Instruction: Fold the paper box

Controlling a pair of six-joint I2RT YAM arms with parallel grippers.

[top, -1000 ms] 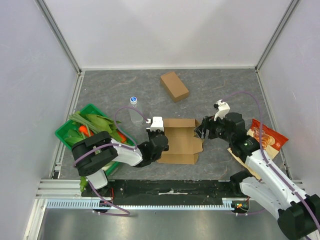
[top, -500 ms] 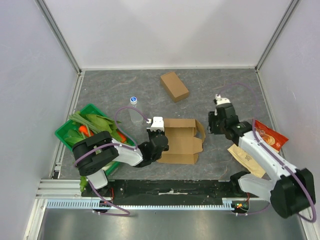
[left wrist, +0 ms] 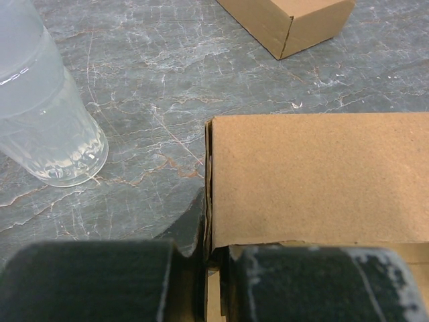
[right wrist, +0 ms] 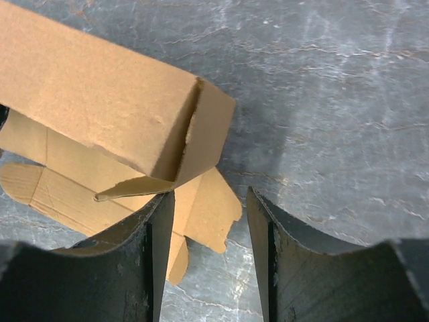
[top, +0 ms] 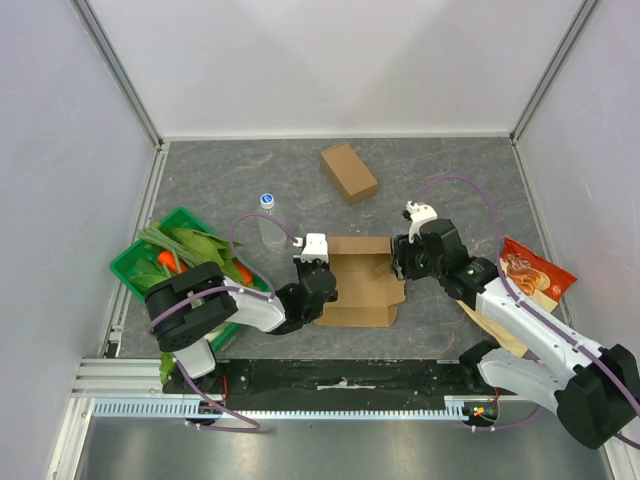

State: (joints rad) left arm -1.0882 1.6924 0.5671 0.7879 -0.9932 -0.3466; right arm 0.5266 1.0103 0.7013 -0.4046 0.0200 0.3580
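Observation:
The paper box (top: 360, 282) is a brown cardboard sheet, partly set up, lying open near the table's front. My left gripper (top: 314, 277) is shut on the box's left wall, whose thin edge is pinched between the jaws (left wrist: 208, 253) in the left wrist view. The box's top panel (left wrist: 315, 178) stretches to the right of them. My right gripper (top: 404, 258) is at the box's right end, open. Its fingers (right wrist: 159, 231) straddle a loose end flap (right wrist: 204, 201) lying below them, without pinching it. The raised box corner (right wrist: 107, 100) is just ahead of the left finger.
A closed brown box (top: 349, 172) lies at the back. A clear water bottle (top: 267, 218) stands left of the paper box, close to my left gripper (left wrist: 40, 121). A green basket of vegetables (top: 135, 262) sits at the left. A snack bag (top: 532, 272) and a brown paper bag (top: 488, 308) lie at the right.
My right gripper drew back from the box's right end, then returned to it with its jaws narrower. The left gripper and the box's left side stayed put.

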